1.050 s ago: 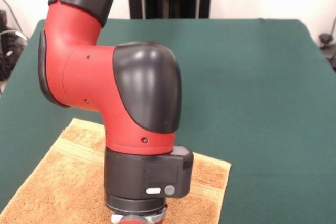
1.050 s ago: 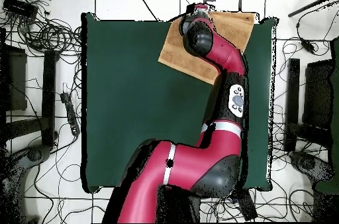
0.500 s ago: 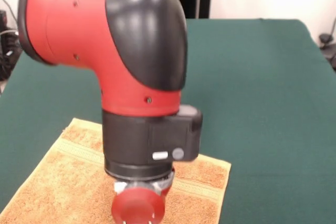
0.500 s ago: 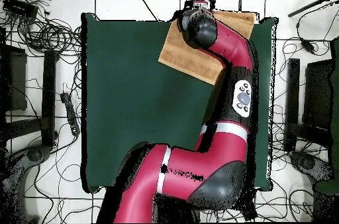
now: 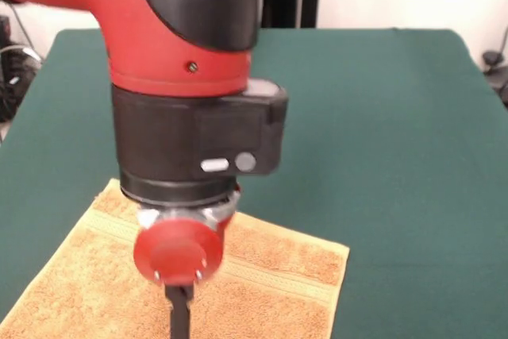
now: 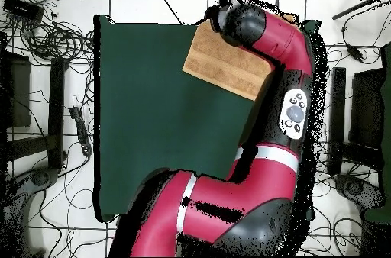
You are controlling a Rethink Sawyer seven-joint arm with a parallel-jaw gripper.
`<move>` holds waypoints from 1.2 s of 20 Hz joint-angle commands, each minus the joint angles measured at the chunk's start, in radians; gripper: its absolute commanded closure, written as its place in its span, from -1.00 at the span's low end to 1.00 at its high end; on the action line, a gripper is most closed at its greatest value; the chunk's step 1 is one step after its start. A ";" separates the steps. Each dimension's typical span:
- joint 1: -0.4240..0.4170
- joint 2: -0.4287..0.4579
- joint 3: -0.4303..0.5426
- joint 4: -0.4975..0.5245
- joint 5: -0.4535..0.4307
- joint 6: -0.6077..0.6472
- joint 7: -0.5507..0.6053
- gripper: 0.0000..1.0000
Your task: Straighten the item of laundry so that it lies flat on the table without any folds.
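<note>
Apparently most of the work is done: the towel [image 5: 182, 283] lies spread in one layer, and no fold or lifted corner shows on the part that can be seen. It rests at a corner of the green worktop [image 5: 381, 117], a little turned against the worktop's edges, with one short end at or over the edge. One paler woven band runs across it near one end in the front view, and it looks straight, which fits with a flat cloth. I judge that little is left, perhaps only a check of the part hidden by the arm, or a small turn to square it. The pincer [image 5: 179, 311] hangs over the towel; only a dark stem under the red disc is visible, running out of the picture, so I cannot tell if it is spread or pressed together, or if it touches the cloth. The front view gives the terry surface and the band from close, but it cuts the towel's near part. The overhead view shows the towel [image 6: 225, 64] as a whole rectangle and its place on the worktop [image 6: 153, 117], though the arm covers the corner toward the worktop's edge and hides the pincer fully.
</note>
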State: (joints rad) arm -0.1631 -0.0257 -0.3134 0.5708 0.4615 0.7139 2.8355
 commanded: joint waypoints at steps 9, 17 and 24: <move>-0.026 0.069 -0.156 -0.087 -0.140 0.660 0.030 -1.00; -0.051 0.113 -0.133 -0.096 -0.235 0.404 0.022 -1.00; -0.060 0.141 -0.087 -0.077 -0.243 0.350 0.052 -1.00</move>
State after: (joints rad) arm -0.2389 0.0264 -0.4687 0.4281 0.2377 1.0943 2.8355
